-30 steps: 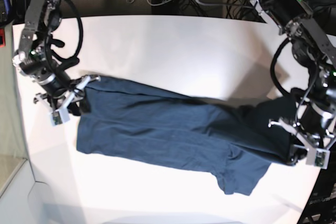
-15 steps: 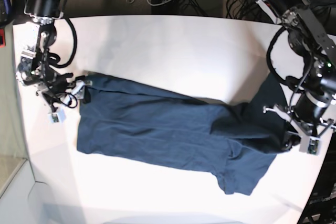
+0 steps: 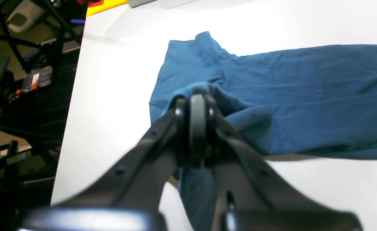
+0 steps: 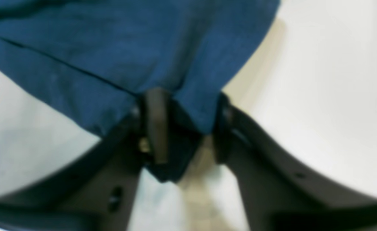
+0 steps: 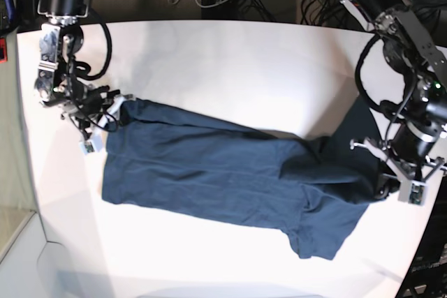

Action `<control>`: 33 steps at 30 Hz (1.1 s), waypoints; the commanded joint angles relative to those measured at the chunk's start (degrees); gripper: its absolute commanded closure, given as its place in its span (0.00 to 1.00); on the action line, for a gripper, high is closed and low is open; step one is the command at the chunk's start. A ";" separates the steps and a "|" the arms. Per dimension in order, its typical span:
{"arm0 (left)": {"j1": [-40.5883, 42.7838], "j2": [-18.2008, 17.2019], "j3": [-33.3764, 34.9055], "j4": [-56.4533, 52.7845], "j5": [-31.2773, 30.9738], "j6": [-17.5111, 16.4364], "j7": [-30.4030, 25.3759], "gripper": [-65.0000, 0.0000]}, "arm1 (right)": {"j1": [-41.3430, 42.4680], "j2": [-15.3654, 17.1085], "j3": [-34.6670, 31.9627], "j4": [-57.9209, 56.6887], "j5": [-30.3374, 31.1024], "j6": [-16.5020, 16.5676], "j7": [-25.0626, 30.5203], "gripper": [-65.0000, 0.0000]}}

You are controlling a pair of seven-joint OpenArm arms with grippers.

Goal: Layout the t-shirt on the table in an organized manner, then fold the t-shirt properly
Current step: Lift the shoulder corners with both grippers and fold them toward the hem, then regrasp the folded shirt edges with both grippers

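The t-shirt [image 5: 230, 172] lies spread on the table [image 5: 230, 61]. The left gripper [image 3: 197, 106] pinches a raised fold at its sleeve end. The right gripper [image 4: 183, 122], angled low at the opposite corner, has hem cloth between narrowly parted fingers.

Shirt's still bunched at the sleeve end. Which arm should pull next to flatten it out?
Probably left. Its end effector is shut on the t-shirt right at the bunched sleeve end. The right end effector only straddles the hem corner with its jaws apart, on the end that already lies flat.

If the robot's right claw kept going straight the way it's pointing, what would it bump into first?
Probably the dark navy-blue cloth t-shirt: the right gripper already has its corner between the fingers, and more shirt lies straight ahead on the white table.
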 commanded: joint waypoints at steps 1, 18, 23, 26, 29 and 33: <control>-1.00 -0.51 -0.02 0.91 -0.71 0.07 -1.40 1.00 | 0.93 0.52 0.18 0.45 0.37 0.09 0.33 0.84; -1.44 -1.03 -5.12 1.00 -1.15 -0.19 -1.40 1.00 | 0.75 3.95 1.15 15.83 0.37 0.00 -0.19 1.00; -1.00 -1.91 -5.73 1.00 -1.59 -0.19 -1.40 1.00 | 0.67 4.39 1.23 16.01 0.37 0.00 -0.19 1.00; -0.03 -2.35 -5.73 1.00 -3.61 -0.19 -1.40 1.00 | -0.92 4.47 1.23 15.92 0.37 0.00 -0.19 1.00; 0.15 -2.35 -5.73 1.00 -3.87 -0.19 -1.40 1.00 | -1.27 4.39 0.97 15.83 0.37 0.00 -0.19 1.00; 0.15 -2.35 -5.73 1.00 -3.87 -0.19 -1.40 1.00 | -1.88 4.30 0.71 12.84 0.37 0.09 -0.19 0.94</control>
